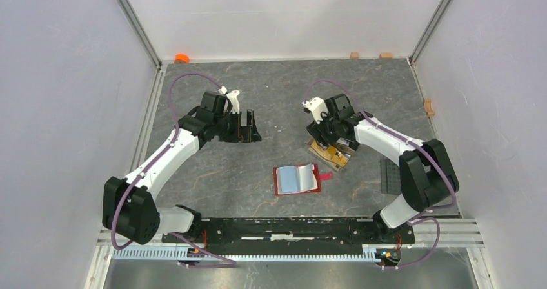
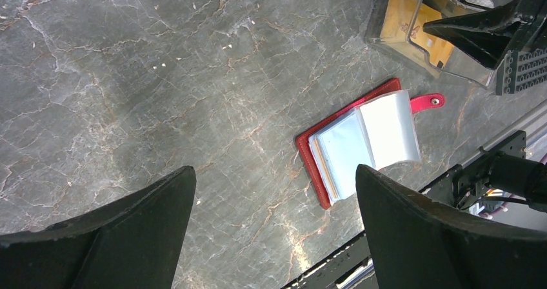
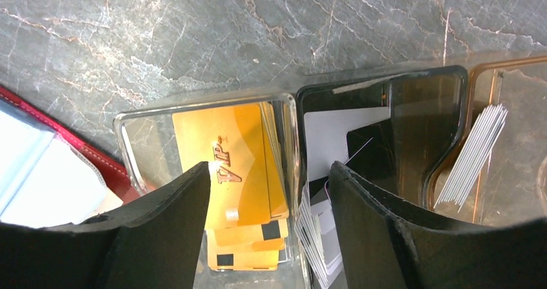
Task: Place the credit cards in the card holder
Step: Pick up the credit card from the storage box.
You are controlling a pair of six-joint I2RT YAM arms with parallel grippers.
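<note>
Holds the right gripper [image 3: 268, 173] just above a clear box [image 3: 193, 104] of side-by-side compartments. Stands with jaws partly apart and nothing clamped between them, one tip over the orange cards [image 3: 232, 147], the other over the smoke-tinted compartment next to them, the dividing wall below the gap. Shows the orange cards stacked and slightly fanned in the first compartment, a dark card [image 3: 371, 150] lying against white cards [image 3: 329, 131] in the second, and more white cards seen edge-on, leaning, in an amber-tinted third. Places the card holder [image 1: 297, 179] just beside the box, toward the middle of the table [image 2: 129, 76]. Lies open and flat there, red cover down, clear sleeves up, pale blue showing through one sleeve, the strap with its snap pointing toward the box. Cannot tell from the sleeves alone how many cards sit inside. Sets the left gripper [image 2: 274, 173] well apart on the other side, jaws spread wide and holding nothing, hanging over the stone-patterned table with the holder in view beyond the tips.
</note>
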